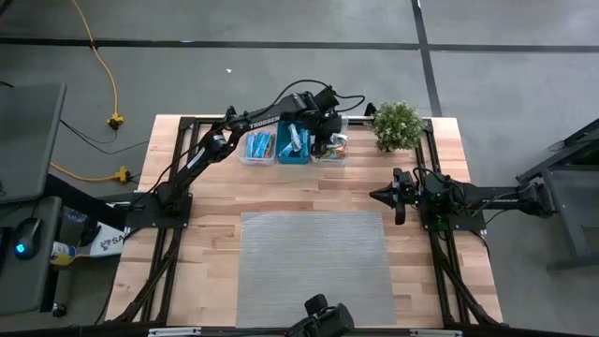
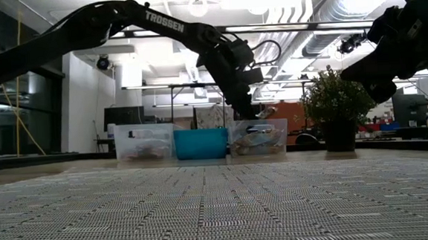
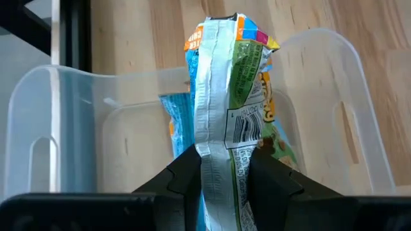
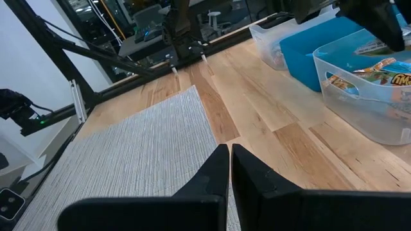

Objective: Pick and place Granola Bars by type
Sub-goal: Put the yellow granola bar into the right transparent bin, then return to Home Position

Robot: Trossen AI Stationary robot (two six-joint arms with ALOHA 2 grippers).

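At the far side of the table my left gripper is shut on a granola bar with a green, orange and silvery wrapper. It holds the bar over the right clear bin. That bin has similar bars in it. A teal bin and a second clear bin with blue bars stand beside it. A blue wrapper shows behind the held bar; I cannot tell whether it is held too. My right gripper waits shut at the table's right side. My left gripper pinches the bar between its two fingers, across the wrapper's back seam near one end. The fingers slant down toward the table's right side. The bar sticks out lengthwise past the fingertips, lifted clear above the bin's opening.
A potted plant stands at the far right, next to the bins. A grey ribbed mat covers the near middle of the wooden table. Black frame rails run along the table's edges.
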